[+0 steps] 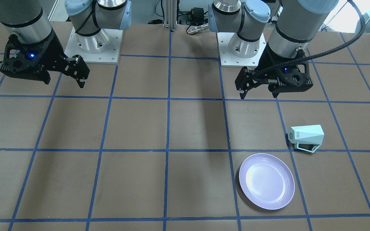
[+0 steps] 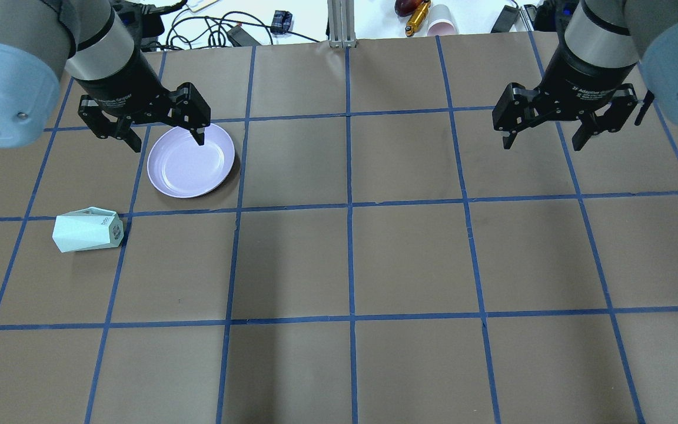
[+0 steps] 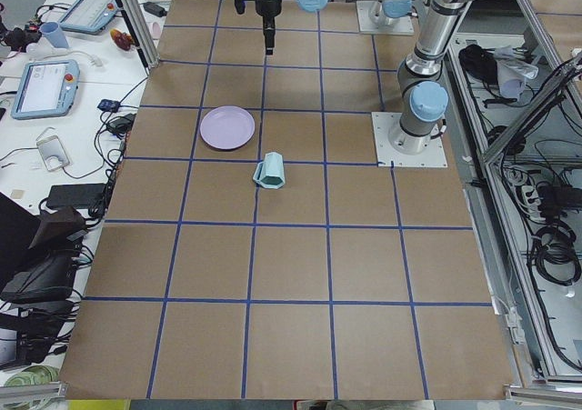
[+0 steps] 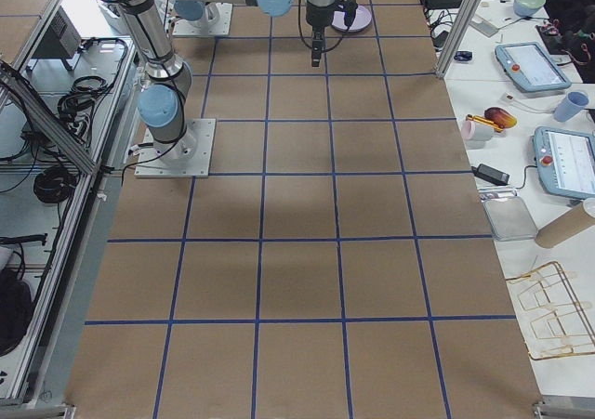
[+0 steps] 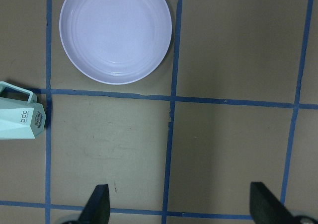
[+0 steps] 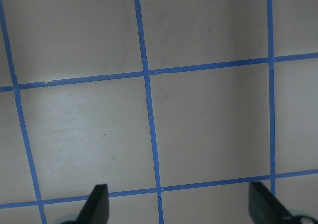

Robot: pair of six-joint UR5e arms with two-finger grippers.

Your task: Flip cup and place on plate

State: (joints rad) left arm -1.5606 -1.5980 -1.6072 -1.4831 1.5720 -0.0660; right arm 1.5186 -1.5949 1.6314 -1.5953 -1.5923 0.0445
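Observation:
The mint-green cup point(image 2: 86, 229) lies on its side on the table, its labelled base towards the table's middle and its handle towards the plate. It also shows in the front view point(image 1: 306, 136) and at the left edge of the left wrist view point(image 5: 20, 119). The lavender plate point(image 2: 192, 160) sits empty just beyond it, and shows in the front view point(image 1: 267, 181) and the left wrist view point(image 5: 115, 33). My left gripper point(image 2: 168, 141) hangs open and empty high above the table near the plate. My right gripper point(image 2: 542, 144) hangs open and empty over the far right side.
The brown table point(image 2: 351, 259) is marked by a grid of blue tape. Cables, a pink cup point(image 2: 442, 26) and small items lie beyond the far edge. Both arm bases point(image 1: 92, 45) stand at the robot's side.

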